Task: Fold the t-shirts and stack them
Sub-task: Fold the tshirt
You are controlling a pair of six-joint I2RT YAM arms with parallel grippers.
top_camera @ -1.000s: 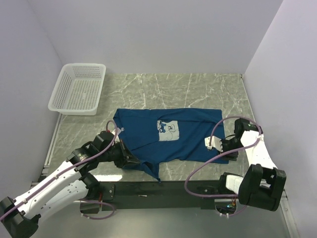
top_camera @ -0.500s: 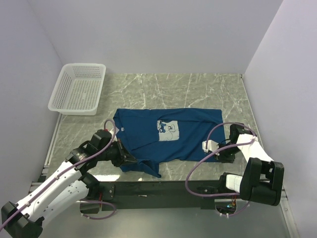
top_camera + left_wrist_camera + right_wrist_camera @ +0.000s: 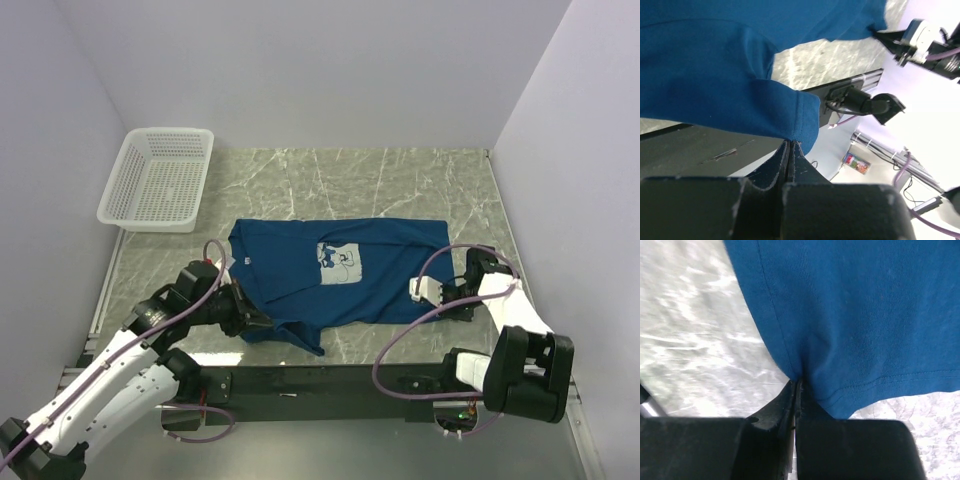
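Your basket (image 3: 160,180) sits back-left, apart from the t-shirt (image 3: 385,270); shirt print-up, left gripper (image 3: 790,148) and right gripper (image 3: 797,386) each pinching its edge.

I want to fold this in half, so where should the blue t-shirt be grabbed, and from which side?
By its near long edge, from the arms' side: the near sleeve at the collar end and the near hem corner. The t-shirt lies flat and sideways, so those points lift that edge evenly. The left gripper and right gripper are pinching there.
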